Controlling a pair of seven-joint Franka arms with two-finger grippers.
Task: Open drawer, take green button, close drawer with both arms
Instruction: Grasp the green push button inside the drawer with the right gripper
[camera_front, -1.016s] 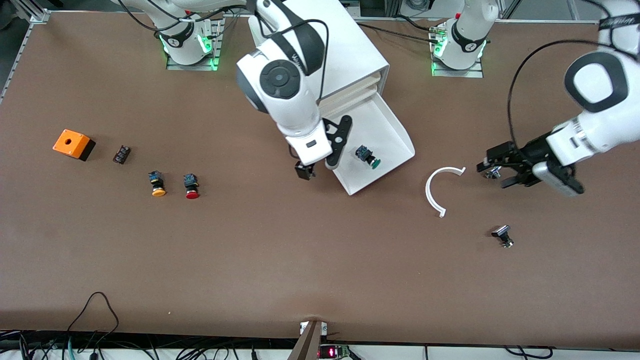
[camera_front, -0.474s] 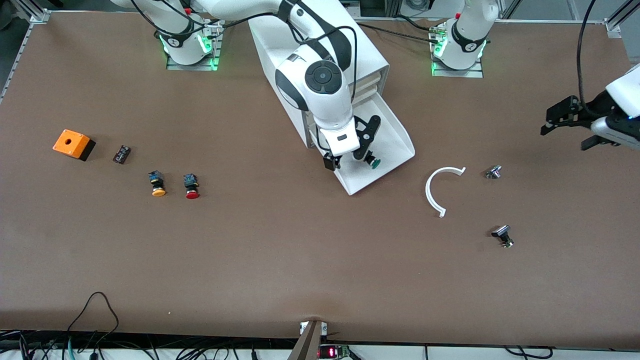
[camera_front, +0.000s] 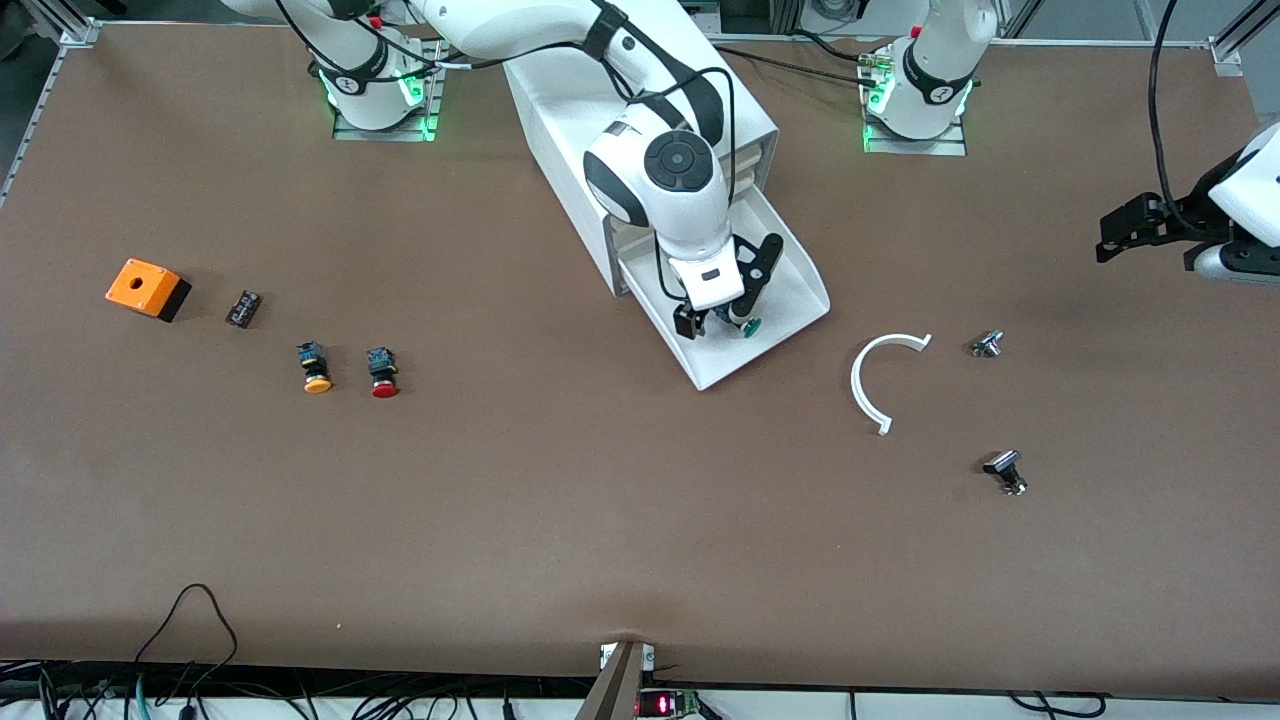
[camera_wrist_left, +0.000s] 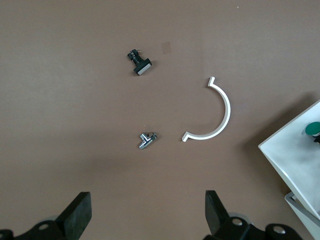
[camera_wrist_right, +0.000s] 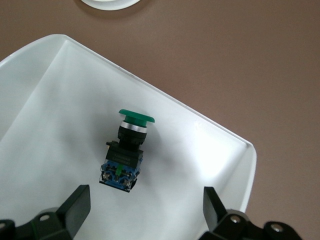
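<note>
Since the earlier frame, right gripper (camera_front: 722, 312) has descended into the open drawer (camera_front: 790, 290), fingers spread, button (camera_wrist_right: 125, 151) lying between them; left gripper (camera_front: 1150, 235), spread too, has withdrawn over bare tabletop (camera_front: 600, 500)

We list on the brown tabletop (camera_front: 560, 500): an orange box (camera_front: 146, 288), orange-capped button (camera_front: 314, 367), red-capped button (camera_front: 382, 373), white curved plastic strip (camera_front: 873, 378), small metal fitting (camera_front: 987, 344).

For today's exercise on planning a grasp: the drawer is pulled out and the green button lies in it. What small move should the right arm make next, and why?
Probably lower the right gripper straight down and close. Its open fingers already straddle the button, which lies on its side in the drawer, not yet gripped. The left gripper waits, open, over the tabletop.
</note>
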